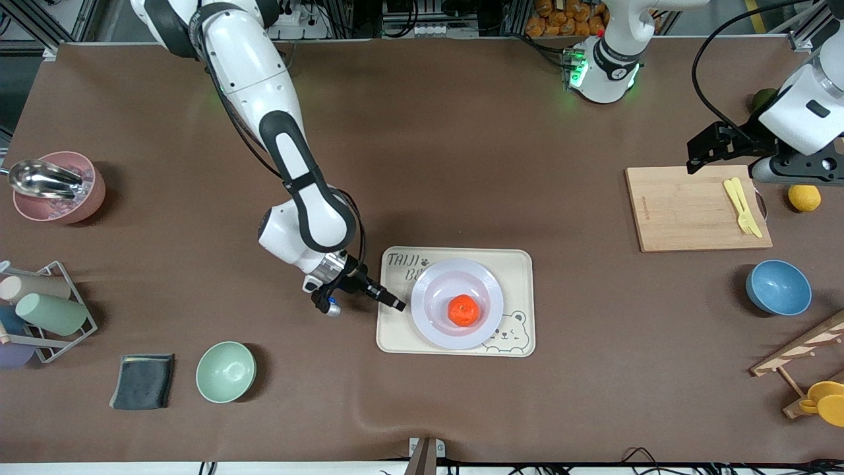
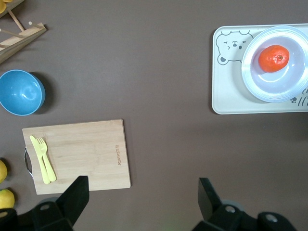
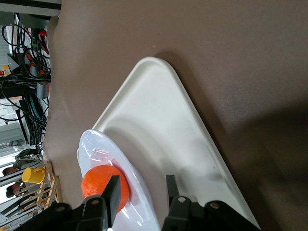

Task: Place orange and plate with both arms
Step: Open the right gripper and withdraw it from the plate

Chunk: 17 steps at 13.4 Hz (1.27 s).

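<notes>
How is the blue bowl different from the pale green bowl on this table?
The blue bowl is deep blue and sits toward the left arm's end of the table, near the wooden cutting board. The pale green bowl is mint-coloured and sits toward the right arm's end, beside a dark folded cloth and nearer the front camera. Both are round, upright, empty and look similar in size.
</notes>
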Available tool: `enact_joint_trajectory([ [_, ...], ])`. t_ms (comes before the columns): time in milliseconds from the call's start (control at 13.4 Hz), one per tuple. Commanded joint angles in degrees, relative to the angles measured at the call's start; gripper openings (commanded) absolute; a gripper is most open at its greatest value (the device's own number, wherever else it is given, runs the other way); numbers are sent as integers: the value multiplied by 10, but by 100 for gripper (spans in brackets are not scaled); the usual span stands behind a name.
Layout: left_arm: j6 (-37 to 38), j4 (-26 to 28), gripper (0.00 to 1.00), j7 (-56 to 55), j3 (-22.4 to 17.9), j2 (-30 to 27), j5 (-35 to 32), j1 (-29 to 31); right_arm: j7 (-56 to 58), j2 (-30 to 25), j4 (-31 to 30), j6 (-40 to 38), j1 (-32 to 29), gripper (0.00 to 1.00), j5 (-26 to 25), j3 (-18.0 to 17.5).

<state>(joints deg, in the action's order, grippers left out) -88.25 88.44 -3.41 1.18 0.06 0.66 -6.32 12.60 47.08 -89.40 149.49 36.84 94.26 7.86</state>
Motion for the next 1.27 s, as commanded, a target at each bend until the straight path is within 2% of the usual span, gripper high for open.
enact_joint_trajectory([
  [0,-5,1,100,14,-2,-2,7,2,-101,-34,-10,-66,-46,47,-126,-7],
  [149,-5,1,100,14,-2,-2,7,2,-163,-48,-6,-118,-67,53,-249,8],
  [223,-5,1,100,14,-2,-1,7,2,-164,-52,-4,-154,-80,56,-284,20],
  [447,-5,1,100,14,-2,-1,7,3,-146,-52,12,-251,-102,63,-333,65],
  [670,-5,1,100,14,-2,-1,7,3,-111,-52,28,-334,-113,67,-343,112],
  [894,-5,1,100,14,-2,-1,7,3,-44,-52,33,-383,-156,72,-346,118],
  [1117,-5,1,100,14,-2,-2,7,3,7,-52,48,-411,-197,90,-395,117],
  [1191,-5,1,100,14,-2,-2,7,3,10,-52,58,-425,-208,93,-417,117],
])
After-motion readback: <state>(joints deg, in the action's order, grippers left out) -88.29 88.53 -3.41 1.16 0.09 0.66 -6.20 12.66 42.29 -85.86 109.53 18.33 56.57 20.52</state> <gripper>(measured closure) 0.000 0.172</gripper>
